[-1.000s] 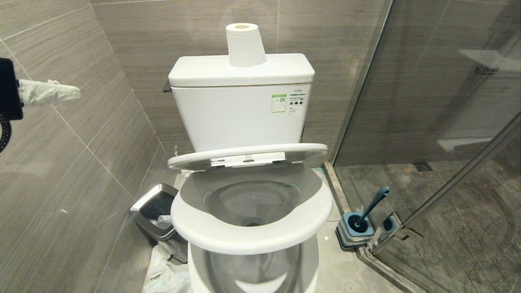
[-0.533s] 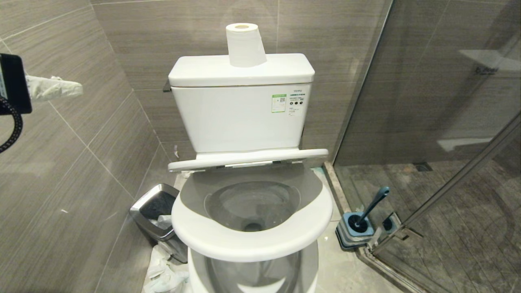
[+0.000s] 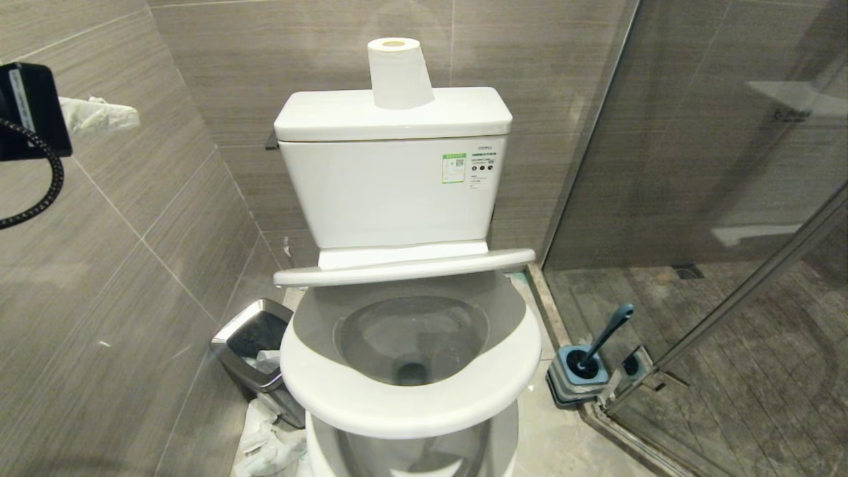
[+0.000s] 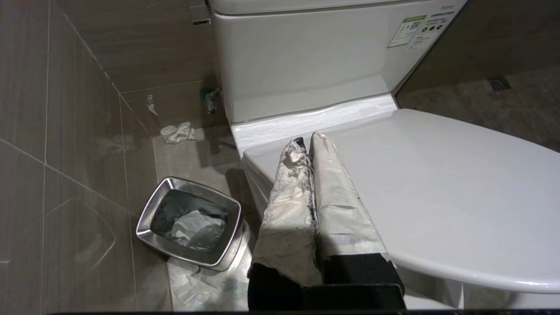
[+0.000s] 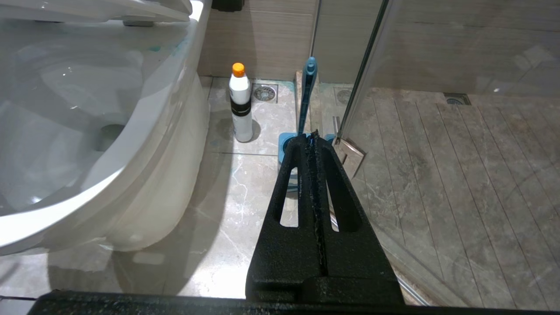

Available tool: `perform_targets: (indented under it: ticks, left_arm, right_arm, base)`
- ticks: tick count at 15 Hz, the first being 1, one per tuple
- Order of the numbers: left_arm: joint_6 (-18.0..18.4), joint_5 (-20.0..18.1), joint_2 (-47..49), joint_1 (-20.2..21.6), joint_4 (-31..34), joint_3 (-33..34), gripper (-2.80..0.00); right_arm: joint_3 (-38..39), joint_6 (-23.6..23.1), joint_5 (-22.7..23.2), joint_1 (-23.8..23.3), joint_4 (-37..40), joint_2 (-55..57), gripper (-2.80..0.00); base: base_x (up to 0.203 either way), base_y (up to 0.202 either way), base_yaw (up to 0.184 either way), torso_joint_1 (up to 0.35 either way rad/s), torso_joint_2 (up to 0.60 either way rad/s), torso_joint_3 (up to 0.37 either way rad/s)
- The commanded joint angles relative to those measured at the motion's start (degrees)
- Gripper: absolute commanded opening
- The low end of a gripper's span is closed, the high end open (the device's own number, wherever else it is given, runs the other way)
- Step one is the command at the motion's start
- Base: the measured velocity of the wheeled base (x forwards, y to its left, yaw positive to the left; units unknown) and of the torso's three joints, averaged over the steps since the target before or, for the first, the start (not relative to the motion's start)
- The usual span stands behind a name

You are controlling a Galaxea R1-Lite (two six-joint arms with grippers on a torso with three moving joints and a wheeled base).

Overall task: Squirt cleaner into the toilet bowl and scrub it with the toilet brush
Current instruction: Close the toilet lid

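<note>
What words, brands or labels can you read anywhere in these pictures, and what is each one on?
"TOTO": grey brand mark on the toilet tank, at its upper corner above the sticker.
Green and white sticker on the tank front: carries a square code; its print is too small to read.
Row of round black symbols beside it: too small to read.
Cleaner: no readable text.

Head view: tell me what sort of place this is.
A bathroom, most likely in a home or hotel. A white ceramic toilet with its cistern stands against grey tiled walls, a roll of toilet paper sits on the cistern, and a glass shower partition closes off the side beyond the toilet brush.
</note>
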Motion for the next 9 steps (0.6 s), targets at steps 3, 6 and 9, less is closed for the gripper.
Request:
perform_targets:
  ticks: [3,6,9]
  left_arm:
    - [0.0,0.0,1.4,0.0,0.0,-1.7,-2.80]
    - [-0.2,-0.6,3.0,0.0,-0.6,-3.6,-2.80]
    - [-0.2,-1.0,6.8,-1.2,-3.6,-7.1,-2.80]
  right_arm:
    - [0.0,0.0,0.0,0.0,0.0,0.1,-2.80]
    - [0.0,0.0,0.0,0.0,0.0,0.1,-2.80]
    - [0.0,0.0,0.0,0.0,0.0,0.1,-2.80]
  base:
    - [0.000,0.000,0.000,0.000,0.00,0.000]
    - [0.000,0.000,0.000,0.000,0.00,0.000]
    - [0.000,0.000,0.000,0.000,0.00,0.000]
